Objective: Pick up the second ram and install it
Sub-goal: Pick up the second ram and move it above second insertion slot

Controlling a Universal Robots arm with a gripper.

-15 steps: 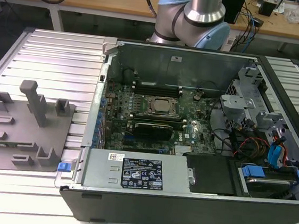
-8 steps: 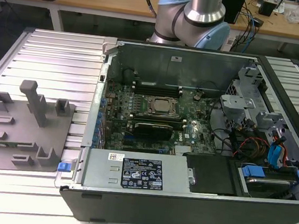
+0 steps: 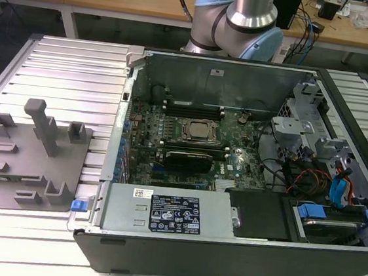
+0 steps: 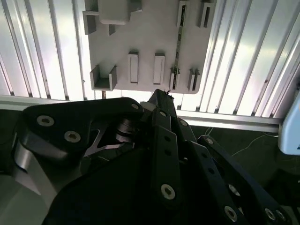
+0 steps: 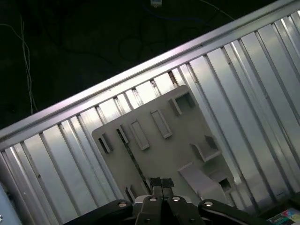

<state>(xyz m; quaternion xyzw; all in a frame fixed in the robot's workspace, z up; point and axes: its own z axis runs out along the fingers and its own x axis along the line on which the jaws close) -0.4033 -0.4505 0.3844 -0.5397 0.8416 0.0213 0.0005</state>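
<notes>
**Claw shut over the tray, ram just ahead**

Claw [image 5: 160, 183] hangs above the grey tray [image 5: 187, 136] on the ribbed bench [image 5: 248, 89]. Its fingertips are pressed together with nothing between them. The ram [image 5: 133, 157] stands on edge in a tray slot, a thin dark strip not yet lifted. Its long axis runs away from the claw, roughly along the bench ribs. In the second wrist view the ram [image 4: 177, 47] lies just beyond the claw [image 4: 159, 96] and slightly off its line, so I judge a small sideways shift is needed.
</notes>
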